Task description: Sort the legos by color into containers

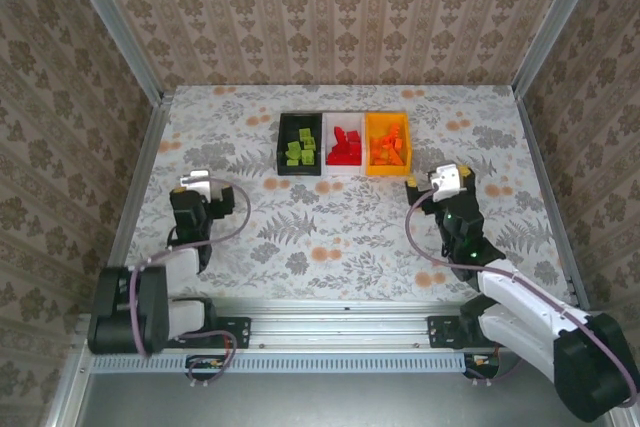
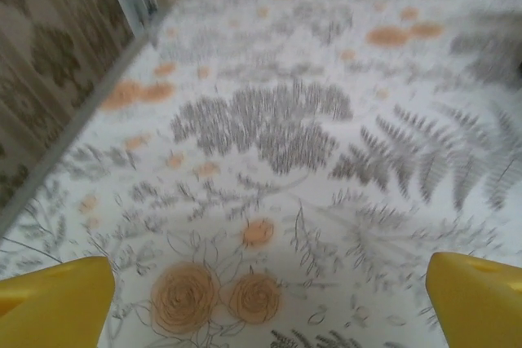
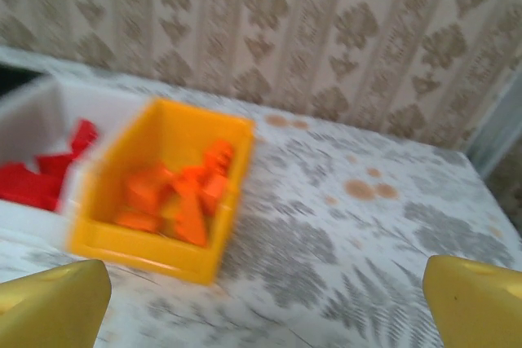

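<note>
Item 1: my left gripper (image 2: 267,303). My yellow fingers (image 2: 55,303) were spread wide, one at each lower corner of the wrist view. Nothing was between them but bare floral table (image 1: 330,237). From above, this gripper sat on the left side of the table, well apart from the bins.

Item 2: my right gripper (image 3: 265,303). It was likewise spread wide and held nothing. It pointed toward the orange-yellow bin (image 3: 147,254), near that bin's front right corner but not touching it.

Item 3: the black bin (image 1: 281,144). It stood leftmost in a row of three at the far middle of the table. The yellow-green legos (image 1: 300,149) lay inside it.

Item 4: the white bin (image 1: 326,135). It stood in the centre, touching both neighbours. The red legos (image 1: 345,147) were piled inside it.

Item 5: the orange-yellow bin stood rightmost. The orange legos (image 3: 175,197) were heaped inside it, mostly toward the near end in my right wrist view. That view was blurred, so I could not count the pieces.

Item 6: I saw no loose blocks on the tabletop from above.
</note>
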You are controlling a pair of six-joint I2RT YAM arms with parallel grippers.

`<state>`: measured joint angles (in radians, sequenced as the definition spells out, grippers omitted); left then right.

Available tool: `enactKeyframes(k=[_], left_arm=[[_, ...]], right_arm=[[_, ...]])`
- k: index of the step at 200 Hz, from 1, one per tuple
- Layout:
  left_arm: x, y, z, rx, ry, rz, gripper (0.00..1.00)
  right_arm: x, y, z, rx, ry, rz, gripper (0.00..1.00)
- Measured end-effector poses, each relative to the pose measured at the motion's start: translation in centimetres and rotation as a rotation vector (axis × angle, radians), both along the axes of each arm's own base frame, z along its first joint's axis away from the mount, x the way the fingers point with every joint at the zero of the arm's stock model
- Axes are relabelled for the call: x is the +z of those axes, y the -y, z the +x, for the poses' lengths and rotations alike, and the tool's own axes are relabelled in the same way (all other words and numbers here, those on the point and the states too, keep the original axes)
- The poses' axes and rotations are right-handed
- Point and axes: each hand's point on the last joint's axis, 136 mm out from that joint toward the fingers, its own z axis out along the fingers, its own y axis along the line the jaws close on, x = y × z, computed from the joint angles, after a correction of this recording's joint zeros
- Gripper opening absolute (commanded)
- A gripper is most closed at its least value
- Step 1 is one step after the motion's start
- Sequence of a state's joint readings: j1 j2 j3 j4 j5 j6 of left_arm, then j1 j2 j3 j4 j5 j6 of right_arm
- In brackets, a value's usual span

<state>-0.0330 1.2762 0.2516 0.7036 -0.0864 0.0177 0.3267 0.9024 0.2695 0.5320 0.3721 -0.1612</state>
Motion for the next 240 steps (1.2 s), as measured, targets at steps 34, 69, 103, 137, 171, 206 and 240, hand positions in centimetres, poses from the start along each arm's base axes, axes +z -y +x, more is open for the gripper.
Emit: enactKeyframes(k=[34, 69, 103, 137, 171, 206, 240], left_arm=[[-0.7, 2.0, 3.4, -0.149, 0.002, -0.029, 1.0], [-1.3, 0.8, 3.8, -0.131, 0.001, -0.047, 1.0], [-0.6, 1.9, 4.4, -0.156, 0.022, -0.039, 1.0], [-0.5, 1.9, 4.5, -0.151, 0.023, -0.037, 1.0], [-0.5, 1.9, 4.5, -0.151, 0.023, -0.037, 1.0], [-0.5, 1.9, 4.5, -0.151, 0.023, -0.037, 1.0], [-0.5, 1.9, 4.5, -0.151, 0.023, -0.037, 1.0]], right_arm=[[-2.9, 3.7, 0.3, -0.073, -0.046, 0.014, 1.0], [-5.3, 4.1, 2.3, -0.076, -0.059, 0.074, 1.0], [-10.8, 3.5, 4.1, -0.055, -0.187, 0.089, 1.0], [-9.1, 4.8, 7.1, -0.083, -0.165, 0.16, 1.0], [-8.1, 5.2, 7.8, -0.09, -0.142, 0.193, 1.0], [-8.5, 4.9, 7.7, -0.078, -0.161, 0.202, 1.0], [-8.6, 4.9, 7.7, -0.074, -0.166, 0.203, 1.0]])
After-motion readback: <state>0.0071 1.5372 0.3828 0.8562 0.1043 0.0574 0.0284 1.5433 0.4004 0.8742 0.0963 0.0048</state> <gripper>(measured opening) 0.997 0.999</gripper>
